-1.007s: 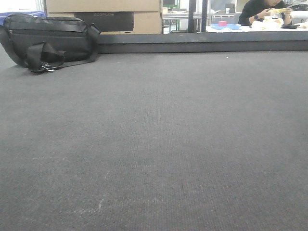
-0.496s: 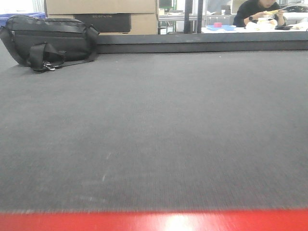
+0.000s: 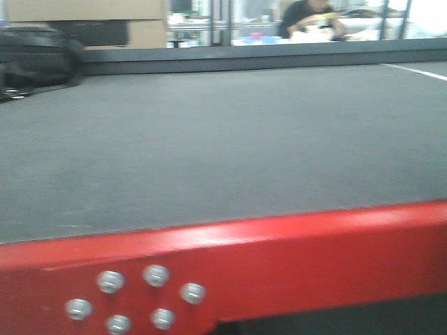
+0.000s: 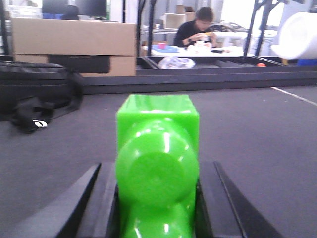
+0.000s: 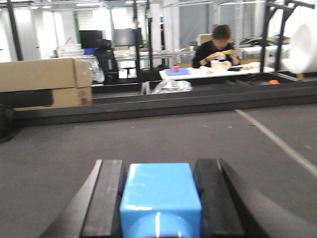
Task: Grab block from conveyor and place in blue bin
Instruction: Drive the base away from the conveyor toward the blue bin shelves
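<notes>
the left gripper [image 4: 157,174] clamps a green block [image 4: 157,131] between its black fingers [image 4: 101,198]; the right gripper [image 5: 161,171] grips a blue block [image 5: 159,191] the same way. open conveyor [image 3: 223,139] belt stretches ahead to a raised far edge. a black bag [image 3: 38,59] sits far left. the red frame [image 3: 293,255] borders the near side.

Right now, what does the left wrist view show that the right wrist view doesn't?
Only the left wrist view: a green block held in the left gripper. Only the right wrist view: a blue block held in the right gripper. Both: the grey belt, a cardboard box beyond it, and a seated person at a far table.
</notes>
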Controlling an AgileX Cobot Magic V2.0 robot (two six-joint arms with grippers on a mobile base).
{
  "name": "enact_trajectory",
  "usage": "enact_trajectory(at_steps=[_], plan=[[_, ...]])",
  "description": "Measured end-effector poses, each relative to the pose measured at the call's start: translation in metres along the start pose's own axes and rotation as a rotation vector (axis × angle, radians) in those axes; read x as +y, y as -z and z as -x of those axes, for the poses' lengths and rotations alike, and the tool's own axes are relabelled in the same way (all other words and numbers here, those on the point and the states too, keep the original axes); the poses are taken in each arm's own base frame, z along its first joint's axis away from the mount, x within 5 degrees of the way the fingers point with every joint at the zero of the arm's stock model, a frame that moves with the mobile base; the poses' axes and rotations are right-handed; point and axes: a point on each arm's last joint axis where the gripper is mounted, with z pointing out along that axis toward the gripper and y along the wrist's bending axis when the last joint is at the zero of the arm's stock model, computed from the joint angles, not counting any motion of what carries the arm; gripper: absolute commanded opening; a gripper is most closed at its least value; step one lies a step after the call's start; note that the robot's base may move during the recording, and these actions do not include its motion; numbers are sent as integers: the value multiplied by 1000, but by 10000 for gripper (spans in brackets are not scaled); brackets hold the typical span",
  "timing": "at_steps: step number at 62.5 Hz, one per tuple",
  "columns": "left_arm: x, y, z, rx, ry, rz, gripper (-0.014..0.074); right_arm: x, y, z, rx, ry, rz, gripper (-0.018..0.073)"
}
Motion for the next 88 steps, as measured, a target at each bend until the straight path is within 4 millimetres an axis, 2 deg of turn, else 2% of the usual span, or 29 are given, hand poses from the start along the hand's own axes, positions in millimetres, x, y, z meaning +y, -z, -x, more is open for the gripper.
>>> enact_trajectory(at_steps=[88], plan=[[0, 0, -1, 2, 0, 0, -111, 0, 0, 0, 0, 0, 0, -162]])
